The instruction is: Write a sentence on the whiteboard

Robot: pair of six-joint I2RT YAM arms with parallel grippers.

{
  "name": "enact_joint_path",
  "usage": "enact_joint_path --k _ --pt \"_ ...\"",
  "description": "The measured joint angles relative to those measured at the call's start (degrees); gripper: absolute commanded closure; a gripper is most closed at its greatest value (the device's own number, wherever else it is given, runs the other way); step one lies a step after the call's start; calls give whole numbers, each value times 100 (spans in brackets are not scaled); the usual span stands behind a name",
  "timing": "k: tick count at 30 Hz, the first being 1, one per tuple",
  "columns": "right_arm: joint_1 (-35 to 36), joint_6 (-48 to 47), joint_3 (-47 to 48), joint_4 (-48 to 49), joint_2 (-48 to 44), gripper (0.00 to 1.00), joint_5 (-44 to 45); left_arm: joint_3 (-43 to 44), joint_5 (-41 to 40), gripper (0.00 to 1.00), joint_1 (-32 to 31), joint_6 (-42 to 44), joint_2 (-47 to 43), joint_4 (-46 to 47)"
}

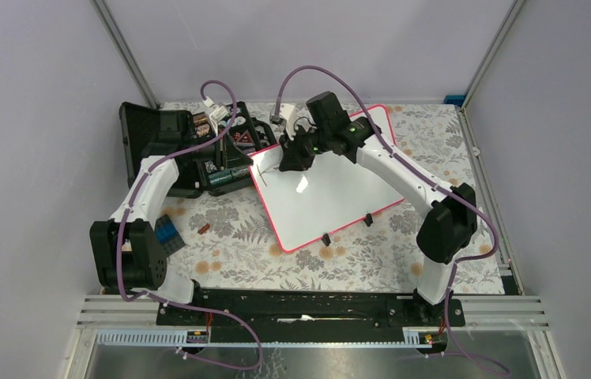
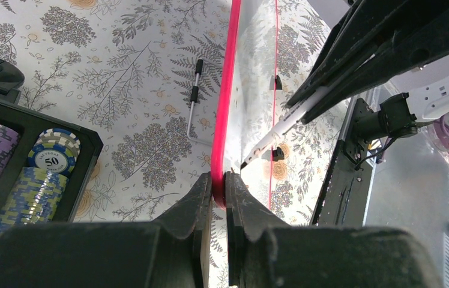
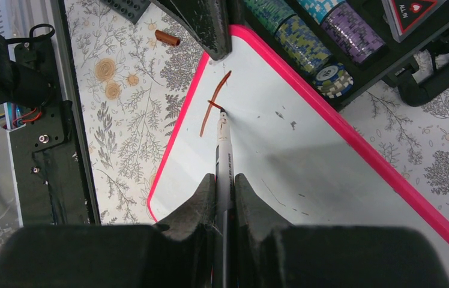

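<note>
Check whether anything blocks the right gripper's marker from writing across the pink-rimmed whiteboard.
Nothing visible does. The tip of the thin white marker touches the flat pink-rimmed whiteboard beside the brown strokes; the left gripper only clamps the corner rim.

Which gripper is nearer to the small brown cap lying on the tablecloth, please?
Left. The left gripper clamps the whiteboard rim at the corner beside the cap; the right gripper, holding the marker, sits farther over the board.
</note>
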Motion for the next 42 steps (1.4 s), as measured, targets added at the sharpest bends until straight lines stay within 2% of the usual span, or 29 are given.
enact_joint_path --k 17,25,42 --pt "-177 -68 13 -107 -151 100 -81 0 -13 100 -15 -2 -2 2" --pt "-179 -68 315 -146 -151 100 -105 0 -15 100 -20 0 -2 2" --pt "-179 -90 518 -153 90 100 -2 0 -20 100 -31 0 -15 7"
